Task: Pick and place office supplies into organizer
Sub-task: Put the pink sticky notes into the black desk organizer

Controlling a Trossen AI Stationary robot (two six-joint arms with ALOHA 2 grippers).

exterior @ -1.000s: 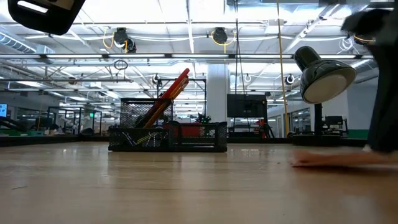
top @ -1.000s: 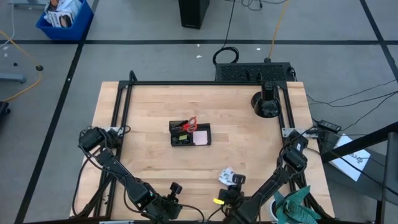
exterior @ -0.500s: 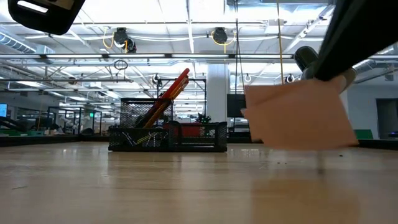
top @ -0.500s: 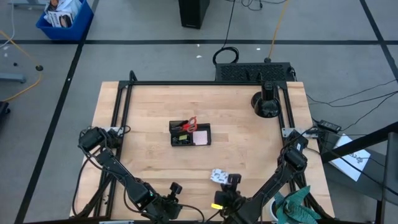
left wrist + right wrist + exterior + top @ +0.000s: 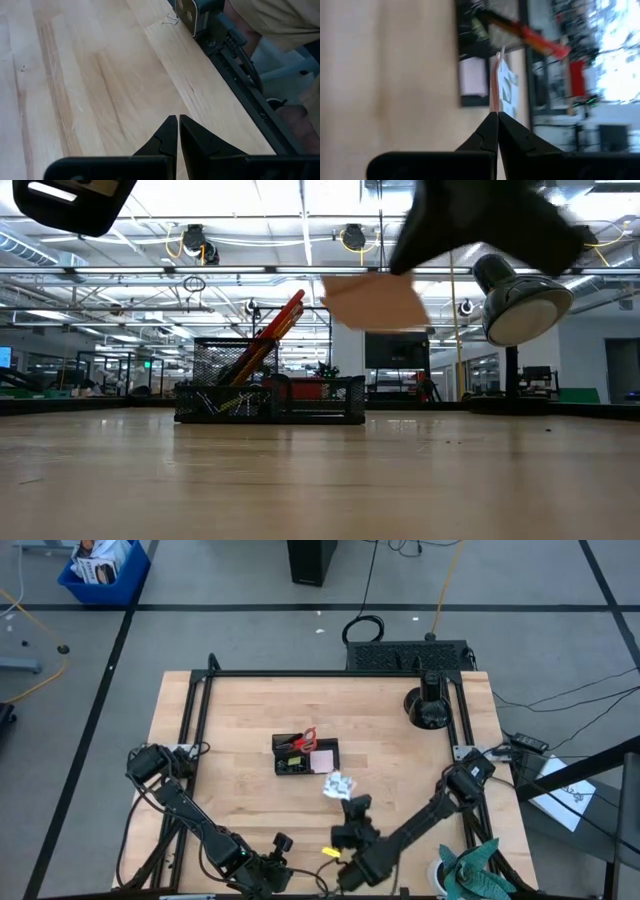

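The black mesh organizer [image 5: 300,756] [image 5: 270,400] stands mid-table. In it are red-handled scissors [image 5: 308,736], slanting orange pencils [image 5: 278,328] and a pale pink pad [image 5: 322,761] [image 5: 472,77]. My right gripper [image 5: 347,797] [image 5: 497,114] hovers just off the organizer's near right corner, shut on a pale pink sticky-note sheet [image 5: 339,784] [image 5: 375,302] whose upper face is white and printed. My left gripper [image 5: 282,841] [image 5: 178,119] is shut and waits low at the table's near edge. My right gripper pinches the sticky-note sheet by its near edge [image 5: 498,102] between the two fingertips. The fingers come from the table's near side, pointing toward the organizer. The sheet sticks out ahead of the fingers, edge-on in the wrist view, lifted clear of the table.
A round black desk lamp [image 5: 428,708] [image 5: 520,305] stands at the far right. A potted plant [image 5: 468,873] sits off the near right corner. Black frame rails [image 5: 195,730] run along the table sides. A small pale clip [image 5: 170,20] lies by the rail, and a person's clothing [image 5: 272,15] shows beyond it.
The right gripper has lifted the sticky-note sheet off the table near the near edge. It has carried it up, toward the far edge and leftward, to just beside the organizer. The sheet has risen in the low view from lying on the wood to hanging high.
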